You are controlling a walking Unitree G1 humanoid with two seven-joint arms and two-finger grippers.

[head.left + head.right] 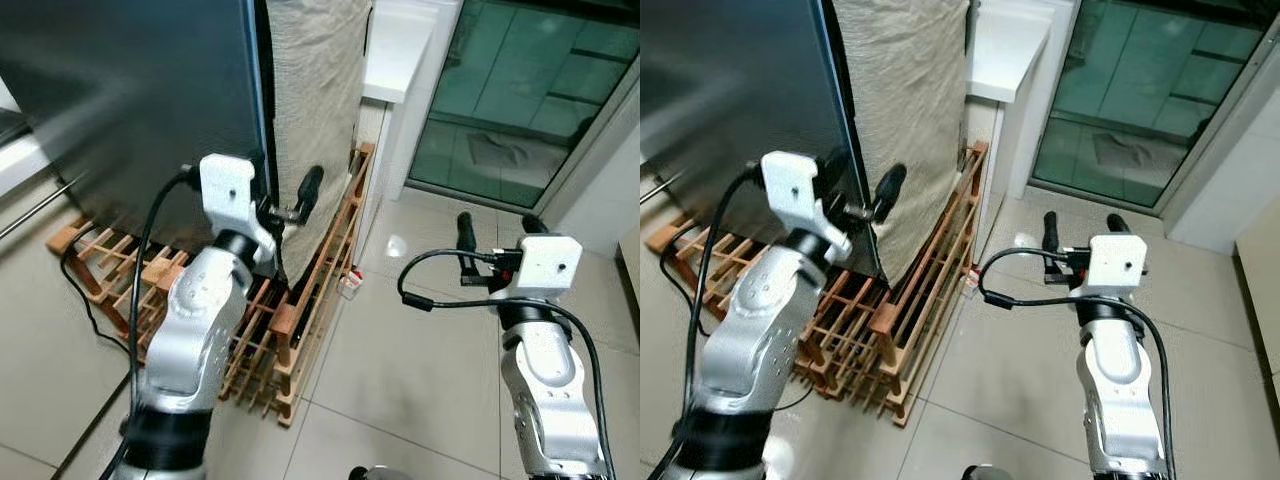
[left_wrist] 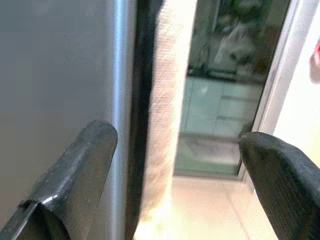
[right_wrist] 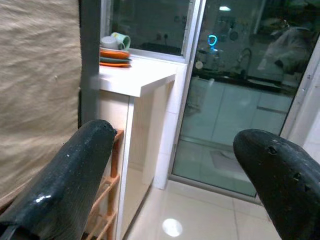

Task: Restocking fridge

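The fridge (image 1: 130,100) stands on a wooden rack (image 1: 300,330); the left gripper (image 1: 285,200) is at its door edge, the right gripper (image 1: 495,235) over floor tiles. In the left wrist view its fingers (image 2: 80,175) spread wide, straddling the edge, gripping nothing. In the right wrist view the fingers (image 3: 75,180) are parted, empty, facing a white counter (image 3: 140,80).

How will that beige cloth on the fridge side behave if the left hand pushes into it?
Probably floppy: the beige cloth hangs in wrinkled folds down the fridge side, so it should give and bunch. Its coarse weave suggests decent grip. The open left hand straddles the door edge, so a finger could snag it.
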